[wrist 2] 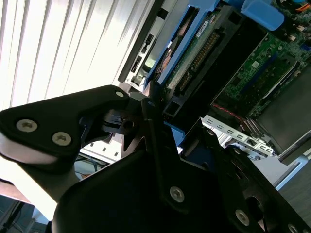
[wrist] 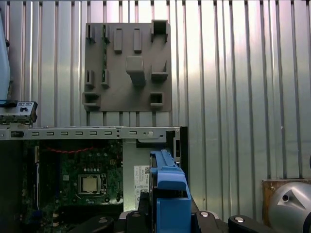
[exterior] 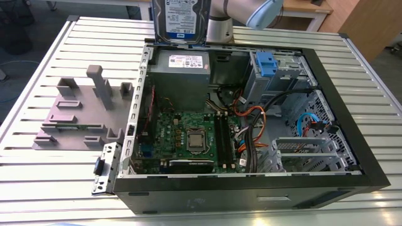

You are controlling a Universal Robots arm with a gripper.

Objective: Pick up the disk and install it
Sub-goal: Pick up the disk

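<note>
Pincer (wrist 2: 163, 109) first: in the second wrist view its black fingers are clenched on one end of the disk (wrist 2: 204, 53), which juts away from the wrist with its green circuit board (wrist 2: 192, 73) showing and blue rails (wrist 2: 262, 12) along its edges. I judge the drive dense and rigid, with slick metal faces. It will not flex, but it dislikes knocks, and that bare board is the part to keep off. The rails and narrow edges are the sound places to grip it.

In the first wrist view, one blue rail of the disk (wrist: 170, 194) sits between the pincer's black bodies. Beyond it lie the ribbed metal desk (wrist: 233, 73), the grey slotted holder (wrist: 127, 68) with a green memory stick in its slots, and the rim of the open computer case (wrist: 97, 132) with the motherboard (wrist: 68, 170) inside.

In the exterior view the disk (exterior: 182, 19) hangs upright in the air, label facing the camera. It is above the far edge of the case and the power supply (exterior: 182, 68), with the arm (exterior: 220, 23) behind it. The drive bay with its blue bracket (exterior: 267, 63) lies toward the exterior view's right. A tangle of cables (exterior: 251, 117) runs just beside that bay, and I reckon these and the case wall are what could snag the drive. The holder rests on the desk well apart, toward the exterior view's left.
</note>
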